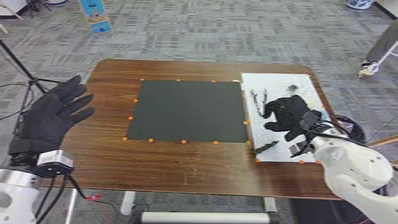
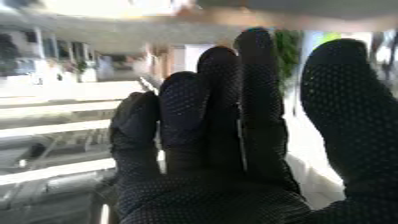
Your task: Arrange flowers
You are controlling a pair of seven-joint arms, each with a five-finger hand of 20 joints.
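In the head view my right hand is over the white board on the table's right side. The right wrist view has this hand half closed, its fingers bent and the thumb apart. Green foliage is visible between the fingers and the thumb; contact cannot be told. On the white board lie thin dark stems, a spiky dark sprig and a short dark piece. My left hand is open beyond the table's left edge, palm toward the table.
A dark square mat with orange dots around it lies on the brown table, left of the white board. A black tripod stands on the floor at the left. A dark container is beside the table's right edge.
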